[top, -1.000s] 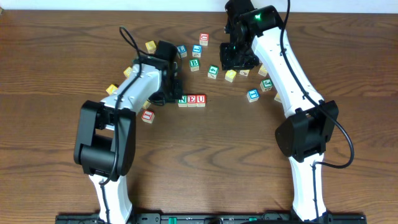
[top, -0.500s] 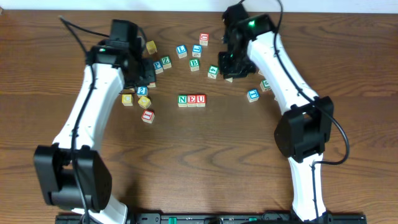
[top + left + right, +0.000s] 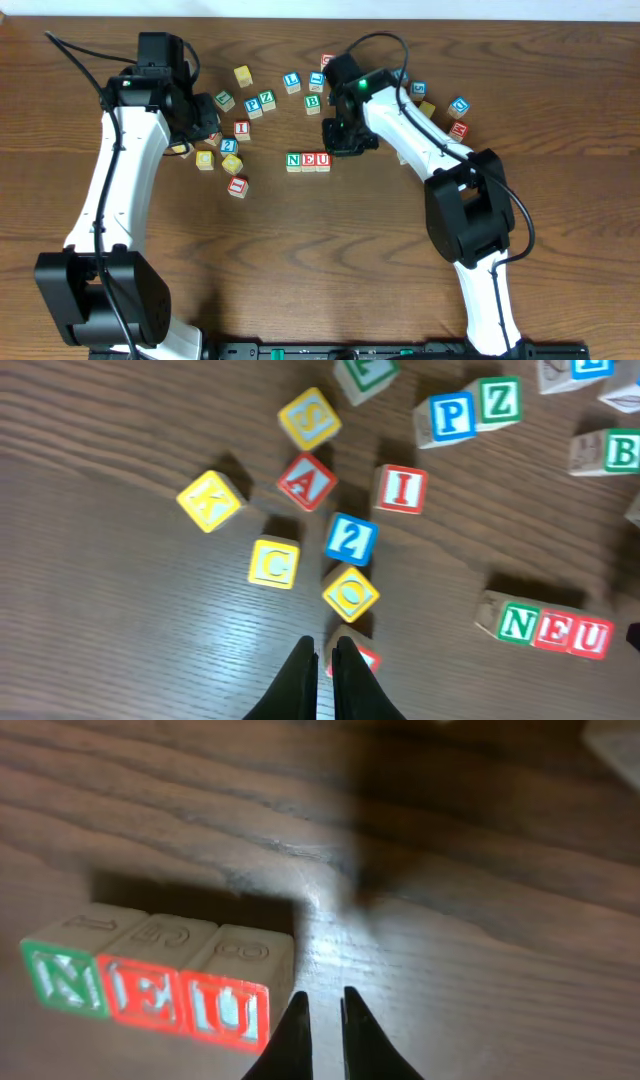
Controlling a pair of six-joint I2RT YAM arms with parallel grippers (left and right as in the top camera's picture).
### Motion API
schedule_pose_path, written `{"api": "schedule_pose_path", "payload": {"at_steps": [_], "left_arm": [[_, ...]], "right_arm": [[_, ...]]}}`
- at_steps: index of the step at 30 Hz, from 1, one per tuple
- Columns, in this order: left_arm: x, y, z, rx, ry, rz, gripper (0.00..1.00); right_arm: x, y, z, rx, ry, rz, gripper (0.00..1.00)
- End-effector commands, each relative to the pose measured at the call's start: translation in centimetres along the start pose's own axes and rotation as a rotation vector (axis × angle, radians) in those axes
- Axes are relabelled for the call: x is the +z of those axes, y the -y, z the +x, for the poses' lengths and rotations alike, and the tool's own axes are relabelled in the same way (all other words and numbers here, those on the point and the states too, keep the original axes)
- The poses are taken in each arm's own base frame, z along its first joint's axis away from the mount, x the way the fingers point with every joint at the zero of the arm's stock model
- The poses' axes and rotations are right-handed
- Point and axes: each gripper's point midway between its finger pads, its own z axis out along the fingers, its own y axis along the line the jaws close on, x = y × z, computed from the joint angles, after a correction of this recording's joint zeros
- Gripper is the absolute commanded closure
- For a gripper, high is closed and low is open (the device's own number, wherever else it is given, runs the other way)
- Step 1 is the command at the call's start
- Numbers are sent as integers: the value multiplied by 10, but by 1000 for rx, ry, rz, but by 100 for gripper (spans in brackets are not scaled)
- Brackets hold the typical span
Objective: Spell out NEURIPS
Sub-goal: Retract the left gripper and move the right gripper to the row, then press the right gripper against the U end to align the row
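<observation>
Jaws closed, right gripper now beside U

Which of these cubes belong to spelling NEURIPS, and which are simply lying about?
For the job: the N-E-U row, red I cube, blue P cube, yellow S cube. An R I cannot make out.

Lying about: green Z cube, red A cube, blue 2 cube, yellow K cube, yellow C cube, yellow O cube.
</observation>
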Motion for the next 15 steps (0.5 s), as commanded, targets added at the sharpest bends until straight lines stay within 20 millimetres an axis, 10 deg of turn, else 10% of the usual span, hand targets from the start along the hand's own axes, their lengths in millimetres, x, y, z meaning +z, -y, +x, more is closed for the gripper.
{"api": "schedule_pose_path", "payload": {"at_steps": [1,15], "left_arm": [[-15,-4,-8,4,45,-16,93],[-15,-5,-8,4,42,-16,92]], "right_arm": [[11,1,9,45,-18,4,94],[22,-18,17,42,-16,-22,94]]}}
